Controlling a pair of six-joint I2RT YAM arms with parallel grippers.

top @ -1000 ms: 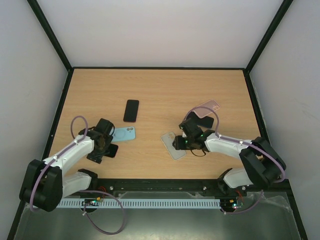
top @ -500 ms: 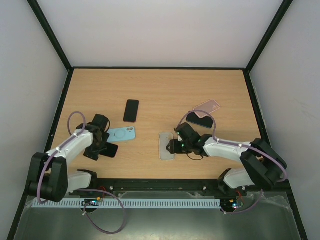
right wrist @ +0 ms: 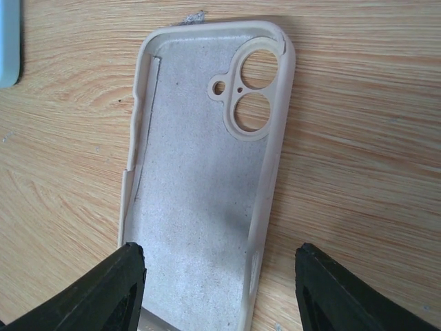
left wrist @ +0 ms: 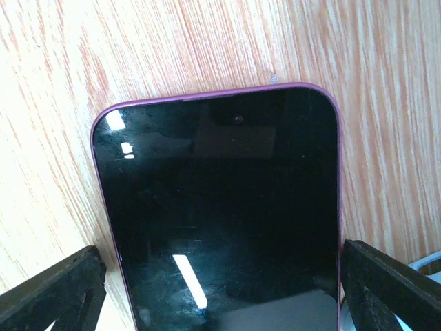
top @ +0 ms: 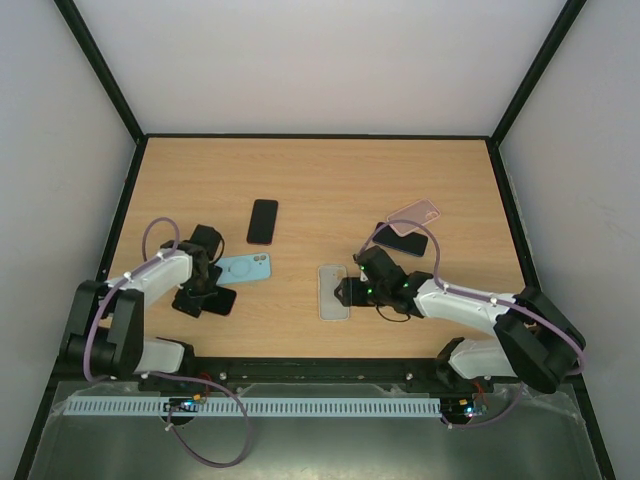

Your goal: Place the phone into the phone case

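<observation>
A black phone with a purple rim [left wrist: 220, 207] lies screen up on the table, also in the top view [top: 220, 301]. My left gripper [left wrist: 220, 252] is open and straddles its lower half, fingers close to both long edges; in the top view it [top: 203, 288] is at the near left. A grey-beige phone case [right wrist: 200, 186] lies hollow side up, camera holes at the far end, near the table's middle [top: 334, 288]. My right gripper [right wrist: 219, 256] is open around its near end, the left finger at its edge; the top view also shows this gripper [top: 348, 294].
A light blue case [top: 246, 266] lies beside the left gripper, and its edge shows in the right wrist view [right wrist: 8, 41]. Another black phone [top: 263, 221] lies farther back. A pink case [top: 415, 213] leans on a dark phone [top: 400, 239] at the right.
The grey case has turned from a diagonal to lengthwise and shifted left with my right gripper. My left gripper has settled over the purple-rimmed phone as that arm's elbow moved right.
</observation>
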